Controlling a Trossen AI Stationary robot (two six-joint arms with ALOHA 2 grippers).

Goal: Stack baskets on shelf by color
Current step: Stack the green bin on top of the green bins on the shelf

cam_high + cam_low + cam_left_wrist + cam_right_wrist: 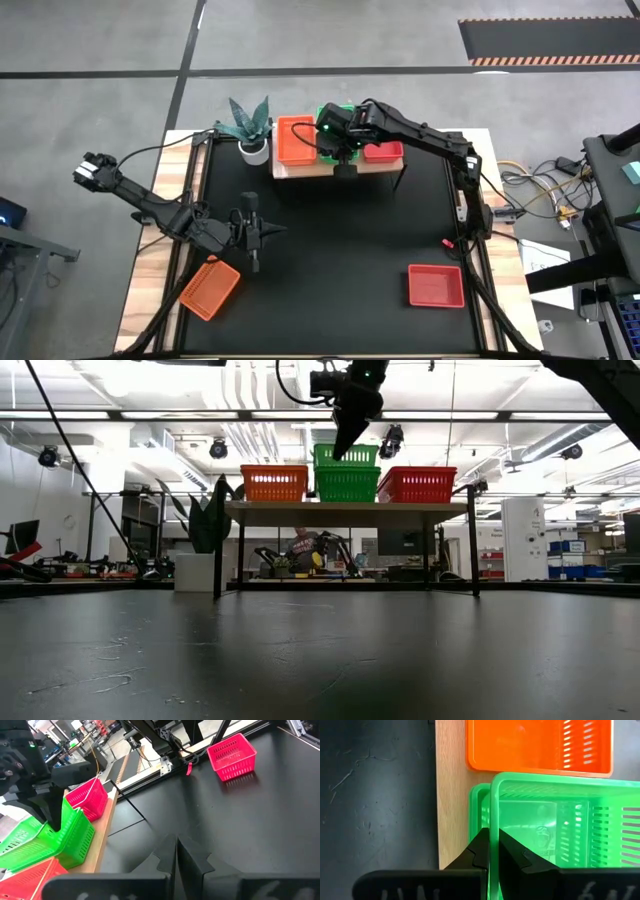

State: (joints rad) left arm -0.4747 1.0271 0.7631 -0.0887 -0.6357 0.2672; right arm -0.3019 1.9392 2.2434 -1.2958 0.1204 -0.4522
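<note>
your right gripper (490, 851) is over the middle of the shelf (300, 169), fingers pinched on the near rim of a green basket (550, 820). that basket sits raised above another green basket (476, 815), not fully nested; the low view shows the upper one (345, 455) standing above the lower one (347, 484). on the shelf an orange basket (294, 140) sits on the plant side of the green pair and a red-pink basket (384, 151) on the other side, the three spots in a row, close together.

your left gripper (262, 230) waits high over the tabletop (340, 240), well apart from the shelf, fingers closed together with nothing between them. just beside it, at the table's left front edge, lies a loose orange basket (210, 288), turned at an angle. a loose red-pink basket (435, 286) lies flat near the right front corner.

potted plant (250, 128) stands off the shelf's left end.
</note>
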